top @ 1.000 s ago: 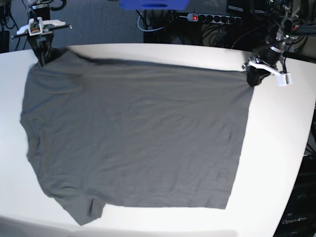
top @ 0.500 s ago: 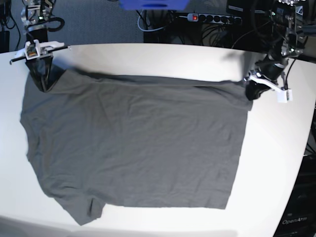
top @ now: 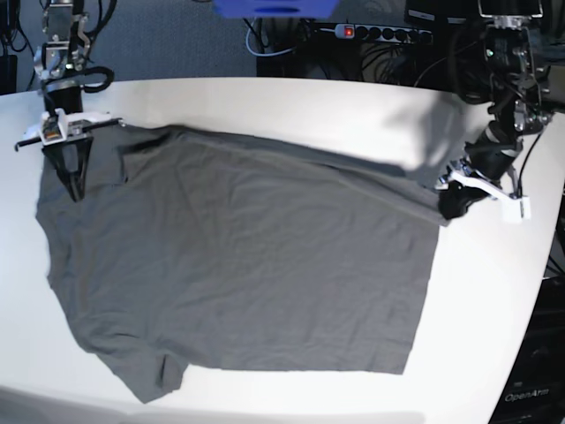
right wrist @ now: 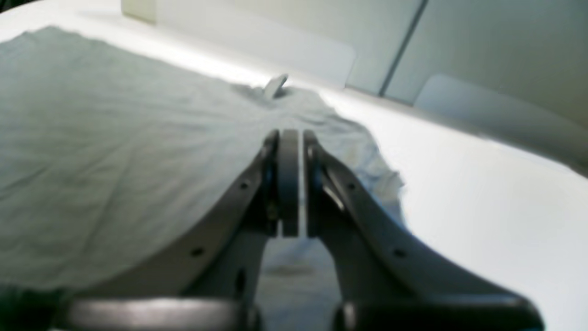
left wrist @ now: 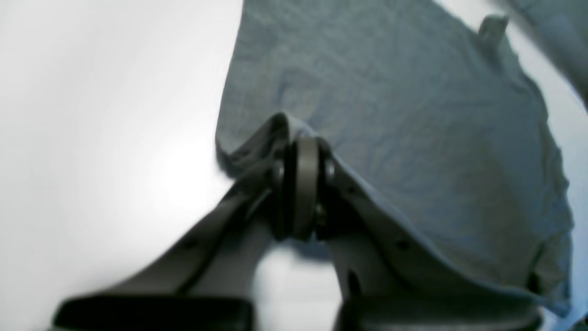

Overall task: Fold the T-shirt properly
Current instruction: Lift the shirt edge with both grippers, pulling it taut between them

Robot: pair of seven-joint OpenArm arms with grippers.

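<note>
T-shirt (top: 247, 265) far edge raised off table (top: 494, 291) | both tools, left (left wrist: 298, 151) and right (right wrist: 288, 138), apparently pinching corners | power strip (top: 380, 34) behind

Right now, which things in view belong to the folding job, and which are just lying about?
Job:
T-shirt
left gripper, shut on its far corner
right gripper, shut on the other far corner
table

Lying about:
power strip
blue object
</note>
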